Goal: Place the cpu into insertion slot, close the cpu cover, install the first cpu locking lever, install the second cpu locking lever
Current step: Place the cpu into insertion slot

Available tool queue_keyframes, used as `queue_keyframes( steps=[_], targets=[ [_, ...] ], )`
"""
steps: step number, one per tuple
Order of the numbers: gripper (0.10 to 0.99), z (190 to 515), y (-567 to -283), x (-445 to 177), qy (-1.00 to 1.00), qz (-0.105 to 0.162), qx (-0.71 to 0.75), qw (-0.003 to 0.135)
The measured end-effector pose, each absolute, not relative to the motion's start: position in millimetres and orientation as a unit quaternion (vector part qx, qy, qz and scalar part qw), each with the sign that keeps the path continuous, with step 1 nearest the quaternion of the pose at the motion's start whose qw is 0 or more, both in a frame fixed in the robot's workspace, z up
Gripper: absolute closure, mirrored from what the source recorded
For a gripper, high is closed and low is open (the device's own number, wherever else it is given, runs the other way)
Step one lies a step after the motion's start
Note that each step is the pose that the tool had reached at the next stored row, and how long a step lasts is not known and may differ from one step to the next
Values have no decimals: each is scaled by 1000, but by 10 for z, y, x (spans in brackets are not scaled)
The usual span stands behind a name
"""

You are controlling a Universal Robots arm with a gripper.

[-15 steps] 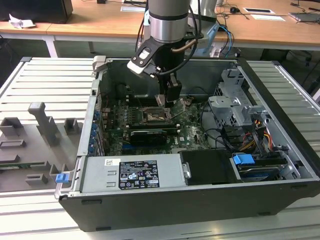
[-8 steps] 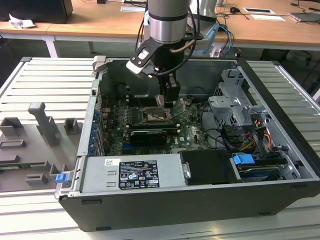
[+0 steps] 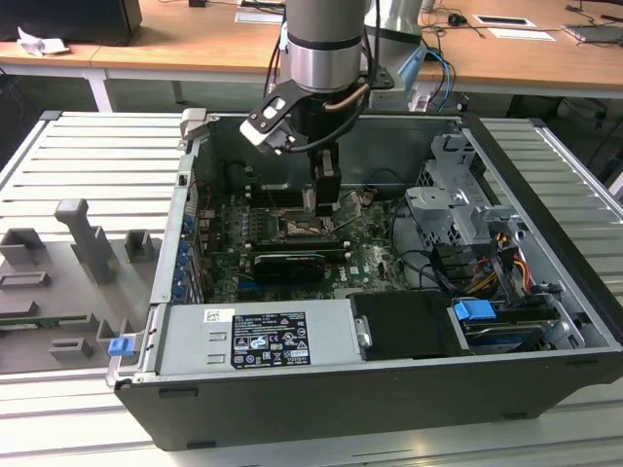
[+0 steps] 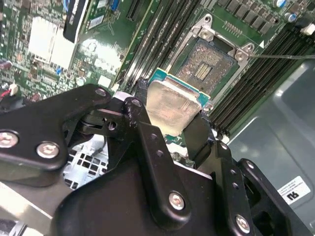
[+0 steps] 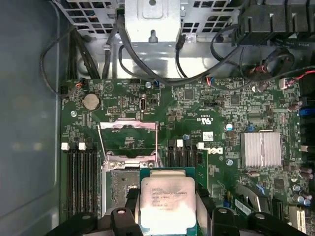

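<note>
My gripper [image 3: 326,206] reaches down into the open computer case over the motherboard. It is shut on the cpu [image 4: 172,104], a flat square chip with a pale metal top and teal edges, held by two opposite sides between the black fingers [image 4: 142,123]. The cpu [image 5: 167,201] hangs a little above the board, partly over the insertion slot [image 5: 120,184] and offset to one side of it. The slot's dark contact field [image 4: 209,69] lies bare inside its grey rim. The cpu cover [image 5: 128,126] is swung open on the slot's right side. A thin wire lever [image 4: 280,56] sticks out beside the slot.
Long black memory slots [image 5: 81,177] flank the socket on both sides. A black graphics card [image 3: 287,263] lies in front of it, a metal drive cage [image 3: 458,204] with cables on the exterior view's right, and a power supply [image 3: 258,336] at the case front. A finned heat sink [image 5: 263,150] sits nearby.
</note>
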State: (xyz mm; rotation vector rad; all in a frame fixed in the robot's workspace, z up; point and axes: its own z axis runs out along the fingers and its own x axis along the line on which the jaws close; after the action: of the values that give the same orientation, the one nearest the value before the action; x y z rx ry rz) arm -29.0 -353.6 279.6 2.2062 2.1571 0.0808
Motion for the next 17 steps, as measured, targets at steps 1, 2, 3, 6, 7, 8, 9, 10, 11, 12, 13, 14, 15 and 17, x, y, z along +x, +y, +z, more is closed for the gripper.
queue_keyframes(
  steps=[1,2,3,6,7,8,9,10,11,12,13,14,15,17],
  targets=[
    [545,2789,-3536,-309,699,26,715,28],
    [545,2780,-3536,-329,698,26,715,28],
    [545,2766,-3536,-342,694,26,719,28],
    [545,2737,-3536,-342,665,25,746,29],
    [545,2722,-3536,-342,658,25,752,29],
    [545,2704,-3536,-342,653,24,757,29],
    [545,2655,-3533,-355,650,24,759,29],
    [545,2630,-3533,-362,653,24,756,29],
    [545,2613,-3533,-362,659,25,751,29],
    [545,2599,-3533,-363,667,25,744,28],
    [545,2577,-3533,-363,681,26,731,28],
    [545,2570,-3533,-363,689,26,724,28],
    [545,2567,-3533,-363,695,26,718,28],
    [545,2564,-3533,-363,699,26,714,27]
  ],
)
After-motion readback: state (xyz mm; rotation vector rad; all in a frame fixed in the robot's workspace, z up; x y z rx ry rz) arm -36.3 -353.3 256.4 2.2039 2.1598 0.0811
